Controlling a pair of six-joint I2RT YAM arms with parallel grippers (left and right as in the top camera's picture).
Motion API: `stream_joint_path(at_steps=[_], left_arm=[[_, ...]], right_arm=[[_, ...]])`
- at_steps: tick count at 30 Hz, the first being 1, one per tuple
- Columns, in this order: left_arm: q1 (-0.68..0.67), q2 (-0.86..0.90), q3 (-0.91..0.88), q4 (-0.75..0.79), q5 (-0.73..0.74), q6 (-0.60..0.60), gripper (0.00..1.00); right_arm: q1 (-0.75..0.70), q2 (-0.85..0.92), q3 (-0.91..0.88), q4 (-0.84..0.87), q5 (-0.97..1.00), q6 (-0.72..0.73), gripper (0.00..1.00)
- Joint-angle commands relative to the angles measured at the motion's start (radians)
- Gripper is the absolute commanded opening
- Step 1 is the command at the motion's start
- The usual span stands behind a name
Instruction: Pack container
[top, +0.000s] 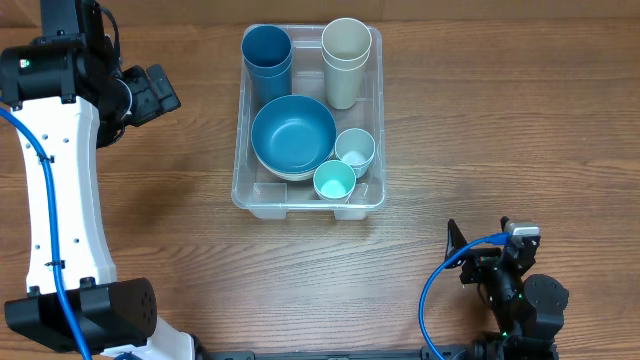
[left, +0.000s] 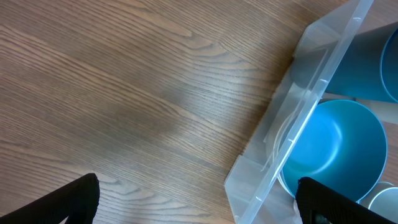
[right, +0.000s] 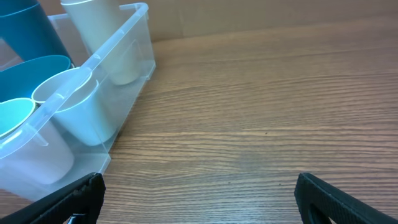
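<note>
The clear plastic container (top: 243, 190) stands at the table's middle back. In it are a stack of blue cups (top: 266, 55), a stack of cream cups (top: 346, 55), a large blue bowl (top: 293, 135), a small white cup (top: 355, 150) and a small teal cup (top: 334, 182). My left gripper (top: 160, 92) is open and empty, left of the container; the left wrist view shows the container's wall (left: 298, 118) and the blue bowl (left: 339, 146). My right gripper (top: 455, 245) is open and empty at the front right; its view shows the container's corner (right: 124, 43).
Bare wooden table lies around the container. The left arm's white body (top: 55, 180) runs down the left side. The right arm's wrist (top: 515, 300) with a blue cable sits at the front right.
</note>
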Motion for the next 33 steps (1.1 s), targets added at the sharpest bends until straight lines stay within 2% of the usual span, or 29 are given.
stream_joint_path(at_steps=[1, 21, 26, 27, 30, 32, 33], left_arm=[[0.0, -0.01, 0.017, 0.002, -0.007, 0.019, 1.0], [0.0, -0.01, 0.017, 0.002, -0.007, 0.019, 1.0], [-0.003, -0.027, 0.017, 0.023, -0.129, 0.027, 1.0], [-0.008, -0.042, 0.014, 0.058, -0.127, 0.041, 1.0], [-0.04, -0.14, -0.055, 0.226, -0.034, 0.258, 1.0], [-0.071, -0.257, -0.175, 0.36, 0.015, 0.406, 1.0], [-0.082, -0.32, -0.245, 0.421, 0.014, 0.433, 1.0]], right_arm=[[-0.001, -0.011, -0.009, 0.007, -0.019, -0.001, 1.0], [-0.001, -0.011, -0.009, 0.006, -0.019, -0.001, 1.0], [-0.001, -0.011, -0.009, 0.007, -0.019, -0.001, 1.0], [-0.001, -0.011, -0.009, 0.007, -0.019, -0.001, 1.0], [-0.001, -0.011, -0.009, 0.006, -0.019, -0.001, 1.0], [-0.001, -0.011, -0.009, 0.007, -0.019, -0.001, 1.0], [-0.001, -0.011, -0.009, 0.006, -0.019, -0.001, 1.0]])
